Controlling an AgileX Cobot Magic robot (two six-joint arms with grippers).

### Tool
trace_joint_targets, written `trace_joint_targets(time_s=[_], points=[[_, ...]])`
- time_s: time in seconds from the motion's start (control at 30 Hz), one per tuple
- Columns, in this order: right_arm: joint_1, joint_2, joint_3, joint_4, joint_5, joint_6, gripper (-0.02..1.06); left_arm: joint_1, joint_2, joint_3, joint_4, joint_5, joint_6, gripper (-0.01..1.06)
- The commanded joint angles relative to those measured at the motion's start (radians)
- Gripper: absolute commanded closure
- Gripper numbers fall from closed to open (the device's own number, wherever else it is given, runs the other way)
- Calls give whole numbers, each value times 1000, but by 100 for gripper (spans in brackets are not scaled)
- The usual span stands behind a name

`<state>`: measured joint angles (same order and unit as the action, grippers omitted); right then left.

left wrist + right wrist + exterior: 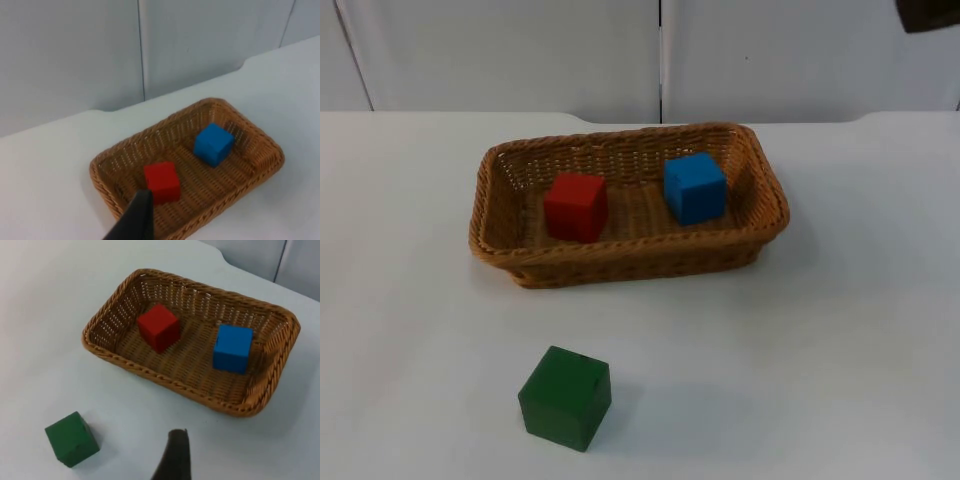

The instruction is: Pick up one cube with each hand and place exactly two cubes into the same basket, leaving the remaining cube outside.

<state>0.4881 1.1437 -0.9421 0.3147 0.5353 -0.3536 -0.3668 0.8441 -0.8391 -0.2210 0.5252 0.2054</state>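
A woven brown basket [505, 245] stands in the middle of the table. Inside it a red cube [575, 206] rests toward the left and a blue cube [695, 187] toward the right, a gap between them. A green cube [565, 397] sits alone on the table in front of the basket. My left gripper [135, 220] hangs high, looking down on the basket [260, 170] with the red cube [162, 181] just beyond it. My right gripper [172, 457] also hangs high, off to the right. Neither touches a cube.
The grey partition wall [660, 50] closes the table at the back. A dark piece of the right arm [928, 12] sits at the upper right corner of the top view. White table [840, 350] spreads around the basket and the green cube.
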Motion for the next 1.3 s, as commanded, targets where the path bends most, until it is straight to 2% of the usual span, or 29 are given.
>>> trace_joint_targets(time_s=[0.0, 0.17, 0.2, 0.43, 0.57, 0.7, 0.97, 1.27], points=[[2, -38, 29, 5, -9, -5, 35, -4, -35, 17, -3, 2, 0, 0], [2, -138, 103, 8, -9, -5, 35, -4, -120, 69, -7, 40, 0, 0], [2, -182, 127, 8, -9, -5, 35, -4, -147, 83, -7, 75, 0, 0], [2, -338, 209, 9, -6, -2, 35, -4, -260, 89, -7, 146, 0, 0], [2, -412, 236, 9, 22, 5, 35, -4, -315, 89, -7, 182, 0, 0], [2, -505, 268, 9, 73, 5, 35, -4, -391, 97, -9, 257, -1, 0], [2, -642, 326, 5, 137, 5, 35, -4, -551, 189, -9, 295, -1, 0], [2, -811, 392, 3, 190, 31, 35, -4, -762, 229, 39, 426, -15, 0]])
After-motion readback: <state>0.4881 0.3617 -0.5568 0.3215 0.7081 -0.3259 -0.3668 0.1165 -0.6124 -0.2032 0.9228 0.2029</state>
